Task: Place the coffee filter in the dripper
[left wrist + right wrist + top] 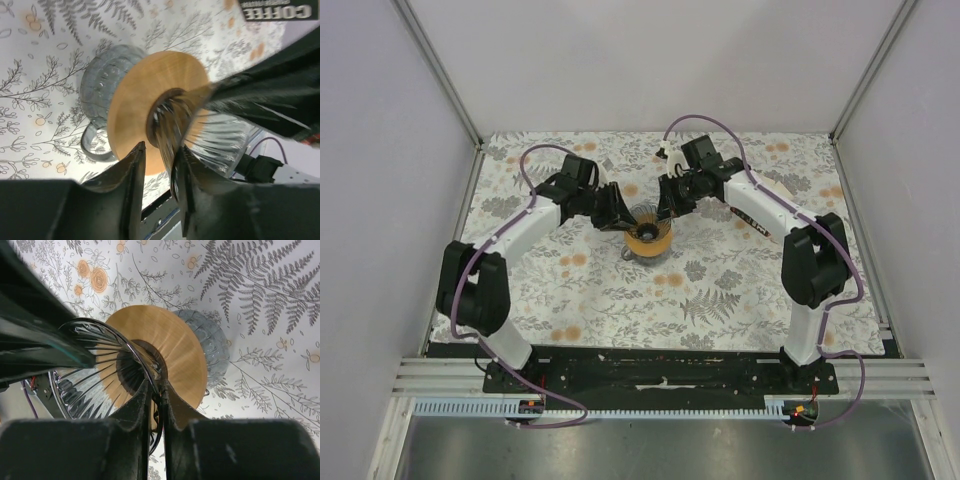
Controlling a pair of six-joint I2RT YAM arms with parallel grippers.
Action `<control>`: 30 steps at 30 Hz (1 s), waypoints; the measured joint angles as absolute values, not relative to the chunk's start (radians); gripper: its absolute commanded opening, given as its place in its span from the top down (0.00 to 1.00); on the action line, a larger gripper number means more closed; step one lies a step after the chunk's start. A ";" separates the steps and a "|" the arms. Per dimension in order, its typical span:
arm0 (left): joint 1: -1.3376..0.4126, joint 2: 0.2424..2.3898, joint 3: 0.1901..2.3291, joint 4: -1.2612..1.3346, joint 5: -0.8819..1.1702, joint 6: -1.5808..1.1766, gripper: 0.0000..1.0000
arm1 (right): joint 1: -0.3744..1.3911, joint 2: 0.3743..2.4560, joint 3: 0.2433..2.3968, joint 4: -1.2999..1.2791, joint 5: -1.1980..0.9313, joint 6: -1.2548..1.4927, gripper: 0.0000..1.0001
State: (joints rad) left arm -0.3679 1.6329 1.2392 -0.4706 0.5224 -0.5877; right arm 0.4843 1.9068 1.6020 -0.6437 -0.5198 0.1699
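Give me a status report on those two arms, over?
Right end effector shut on the dripper rim. Left end effector straddles the rim, grip unclear. Coffee filter not in the dripper. Both end effectors crowd its mouth.

"COFFEE" reads upside down in white on a dark panel (277, 10), probably a carton, upper right of the left wrist view.

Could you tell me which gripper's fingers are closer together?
The right gripper: fingers nearly meeting on the dripper rim; the left gripper leaves a wider gap.
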 measured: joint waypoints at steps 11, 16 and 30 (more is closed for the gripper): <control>-0.389 1.681 1.297 -0.574 0.499 -0.522 0.41 | 0.540 1.933 1.682 -0.738 -0.512 0.102 0.53; -0.389 1.665 1.333 -0.592 0.500 -0.496 0.28 | 0.540 1.933 1.753 -0.778 -0.490 0.077 0.37; -0.389 1.566 1.451 -0.640 0.417 -0.297 0.29 | 0.506 1.716 1.807 -0.859 -0.381 -0.134 0.02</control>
State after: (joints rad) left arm -0.3885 1.5658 1.4509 -0.6399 0.4171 -0.2970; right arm 0.5056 1.7161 1.8069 -0.8593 -0.3805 -0.1337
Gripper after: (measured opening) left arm 0.728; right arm 0.979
